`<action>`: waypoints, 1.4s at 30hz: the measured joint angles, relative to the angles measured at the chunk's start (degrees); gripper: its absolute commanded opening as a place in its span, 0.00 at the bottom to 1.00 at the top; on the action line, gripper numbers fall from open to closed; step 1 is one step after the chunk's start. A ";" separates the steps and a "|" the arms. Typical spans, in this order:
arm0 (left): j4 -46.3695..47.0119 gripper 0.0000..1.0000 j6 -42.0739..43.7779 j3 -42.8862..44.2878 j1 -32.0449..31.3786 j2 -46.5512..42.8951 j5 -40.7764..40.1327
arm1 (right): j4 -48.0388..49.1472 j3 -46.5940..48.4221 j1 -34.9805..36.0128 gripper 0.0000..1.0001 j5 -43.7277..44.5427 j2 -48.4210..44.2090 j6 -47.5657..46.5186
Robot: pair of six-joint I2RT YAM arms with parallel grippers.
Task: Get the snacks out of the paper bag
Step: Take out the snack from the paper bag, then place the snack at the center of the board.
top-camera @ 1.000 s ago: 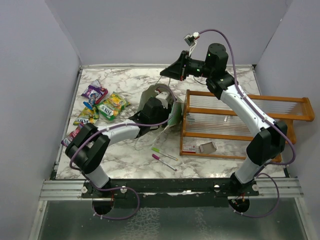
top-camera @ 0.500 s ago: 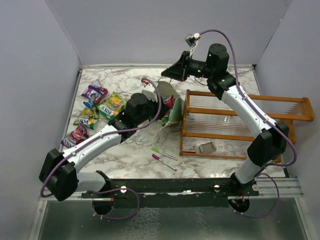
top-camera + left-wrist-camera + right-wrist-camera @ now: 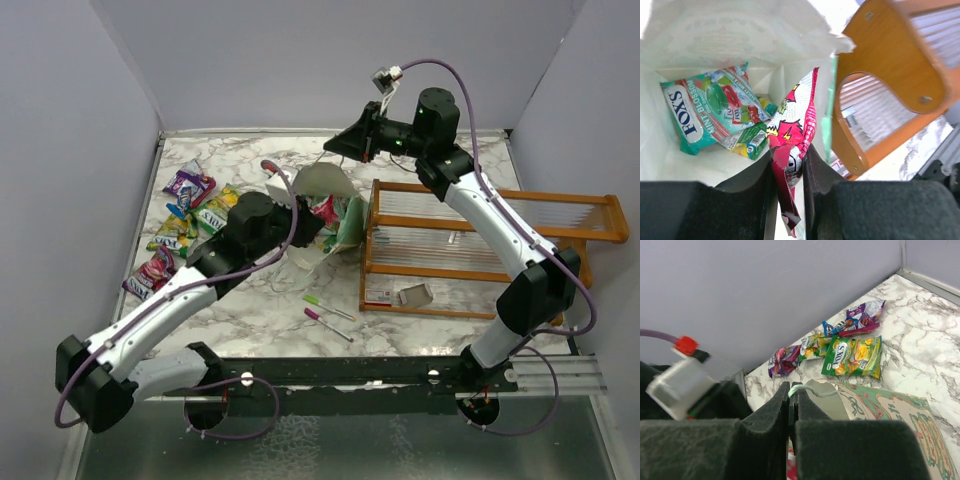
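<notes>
The mint-green and white paper bag stands mid-table, its cream inside open to the left wrist view. My left gripper is shut on a red-pink snack packet at the bag's mouth. A mint Fox's packet and a green packet lie inside the bag. My right gripper is shut on the bag's thin string handle, holding it up above the bag. Several snacks lie on the table at the left: purple, green, pink.
An orange wooden rack stands right against the bag, close to my left gripper in the left wrist view. A green pen and a pink pen lie in front of the bag. Walls close in on both sides.
My left arm has stretched out, its elbow swinging left, and its gripper has drawn back from deep in the bag with the red-pink packet. The right gripper has kept hold of the handle.
</notes>
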 measured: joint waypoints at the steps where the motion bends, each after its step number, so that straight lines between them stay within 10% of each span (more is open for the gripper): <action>1: -1.53 0.00 0.00 0.22 0.00 -2.10 0.00 | -0.20 -0.07 0.00 0.01 0.28 -0.07 0.09; 12: -19.69 0.00 0.87 5.53 -0.11 -21.11 -13.27 | -0.07 -3.02 0.00 0.01 0.85 -0.92 1.31; 23: -30.75 0.00 3.06 5.38 4.20 -12.31 -41.99 | -0.37 -0.87 0.00 0.01 0.83 0.00 1.22; 31: -27.43 0.00 4.59 -1.29 26.40 -4.17 -37.73 | 0.07 -0.20 0.00 0.01 0.83 0.42 1.22; 42: -23.71 0.00 5.60 -5.09 32.26 12.04 -30.67 | -3.61 16.04 -0.37 0.01 2.21 10.71 -6.73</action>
